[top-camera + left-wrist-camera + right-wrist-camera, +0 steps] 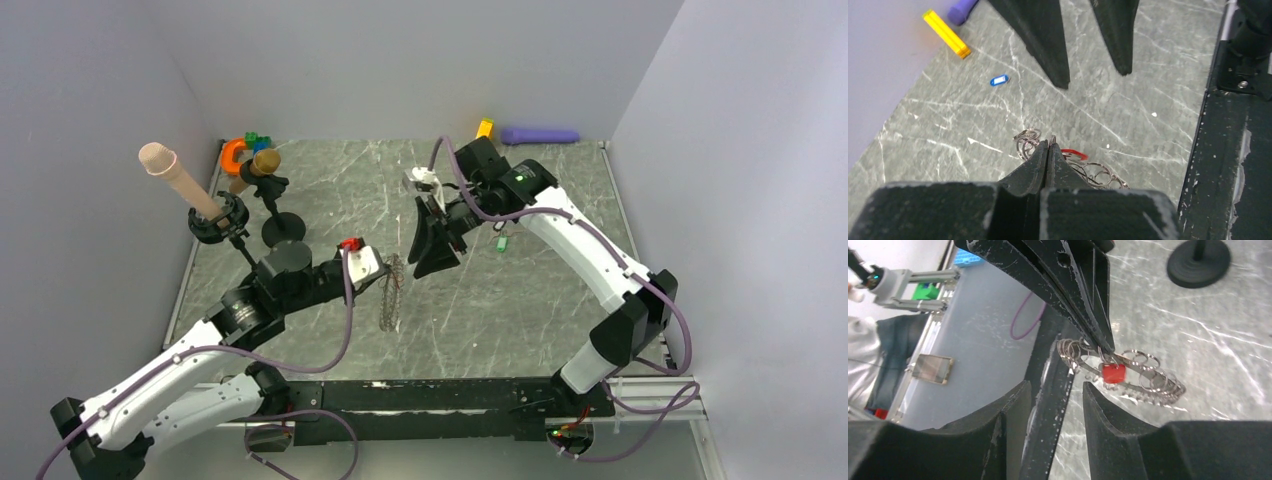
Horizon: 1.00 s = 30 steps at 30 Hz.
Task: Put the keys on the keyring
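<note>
Right at the keyring [1158, 385], your left gripper [1048, 146] pinches it tight, and the red key [1113, 373] looks hooked on. Beside the keyring, your right gripper [1055, 387] has its fingers spread, holding nothing. The blue key [999, 80] and the green key [503, 243] lie farther off, not on yet.

The bench [560, 300] was surfaced in a grey-green, stone-patterned sheet veined with white. At its far edge a purple cylinder [540, 135] was laid flat along the back wall, and a yellow block [484, 128] was set just beside one end of it. A small blue tag [999, 80] was laid flat near the yellow block, apart from it. A small green tag [502, 243] was laid nearer the middle of the bench. A round black stand base [284, 228] was planted on the left arm's side, and a cluster of orange, green and blue pieces [245, 148] was gathered in the far corner on that same side.
</note>
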Each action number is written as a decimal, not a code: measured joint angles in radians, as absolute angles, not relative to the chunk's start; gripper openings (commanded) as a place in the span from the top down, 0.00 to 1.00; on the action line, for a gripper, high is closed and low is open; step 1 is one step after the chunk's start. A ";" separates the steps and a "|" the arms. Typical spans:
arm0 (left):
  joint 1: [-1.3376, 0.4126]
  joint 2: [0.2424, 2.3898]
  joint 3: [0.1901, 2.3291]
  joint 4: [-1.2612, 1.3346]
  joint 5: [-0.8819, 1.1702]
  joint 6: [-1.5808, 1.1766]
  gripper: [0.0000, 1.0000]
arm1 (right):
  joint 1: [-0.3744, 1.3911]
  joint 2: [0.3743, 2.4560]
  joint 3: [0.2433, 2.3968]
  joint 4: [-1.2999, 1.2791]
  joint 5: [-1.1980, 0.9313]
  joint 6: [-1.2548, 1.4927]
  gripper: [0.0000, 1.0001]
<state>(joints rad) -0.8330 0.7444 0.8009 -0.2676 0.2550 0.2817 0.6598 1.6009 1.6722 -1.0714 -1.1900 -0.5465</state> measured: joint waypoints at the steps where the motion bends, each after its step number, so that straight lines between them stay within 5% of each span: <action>1: -0.830 0.755 0.803 -0.268 0.241 0.273 1.00 | 0.648 1.594 1.667 -1.070 -1.182 -0.546 0.52; 17: -0.638 1.299 1.195 -0.267 0.187 0.068 1.00 | 0.311 1.365 1.413 -0.926 -1.124 -0.514 0.49; 30: -0.442 1.761 1.472 -0.083 0.231 -0.199 1.00 | 0.217 1.308 1.327 -0.873 -1.163 -0.496 0.48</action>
